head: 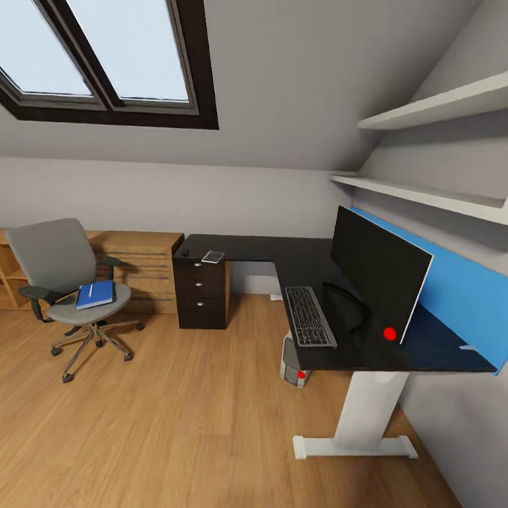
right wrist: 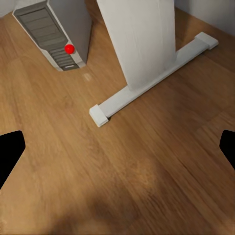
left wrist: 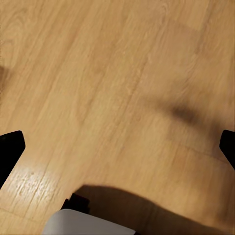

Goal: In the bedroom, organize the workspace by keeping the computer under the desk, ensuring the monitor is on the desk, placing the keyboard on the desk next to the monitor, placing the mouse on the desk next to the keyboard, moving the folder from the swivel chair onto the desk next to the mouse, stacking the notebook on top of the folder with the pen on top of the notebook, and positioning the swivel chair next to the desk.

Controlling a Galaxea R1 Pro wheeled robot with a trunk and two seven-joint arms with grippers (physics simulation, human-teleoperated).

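Over bare wood floor [left wrist: 117, 88], both hands, left [left wrist: 117, 144] and right [right wrist: 117, 147], spread wide, empty, pointing down.

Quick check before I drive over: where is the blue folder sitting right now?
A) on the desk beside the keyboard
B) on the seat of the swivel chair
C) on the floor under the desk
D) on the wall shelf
B: in the head view the blue folder lies flat on the grey seat of the swivel chair, off to the left of the desk.
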